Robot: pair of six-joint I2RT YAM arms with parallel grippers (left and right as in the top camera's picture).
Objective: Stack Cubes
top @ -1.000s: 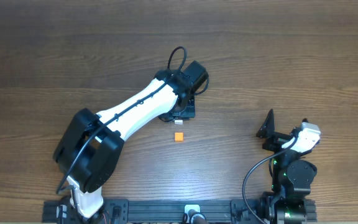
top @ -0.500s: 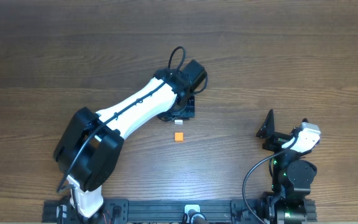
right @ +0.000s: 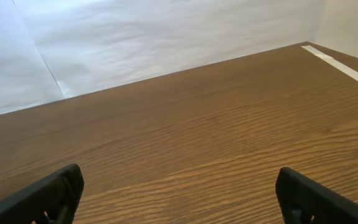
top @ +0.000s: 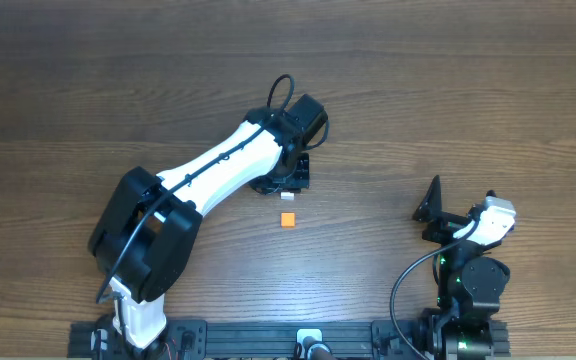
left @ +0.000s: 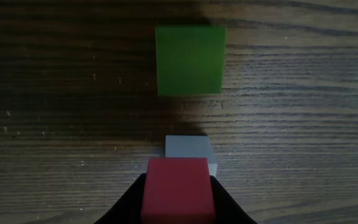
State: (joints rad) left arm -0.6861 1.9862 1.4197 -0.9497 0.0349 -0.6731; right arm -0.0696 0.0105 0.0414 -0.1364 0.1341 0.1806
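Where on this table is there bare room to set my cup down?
Bare wood spans the table's far side beyond the left claw, and the stretch between the orange cube and right claw. Crowded under the left claw: red cube, grey cube, green cube.

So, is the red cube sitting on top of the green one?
No, the red cube is in the left gripper, and the green cube lies apart with nothing on it.

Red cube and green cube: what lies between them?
A grey cube, close to the red cube; the left wrist view shows it.
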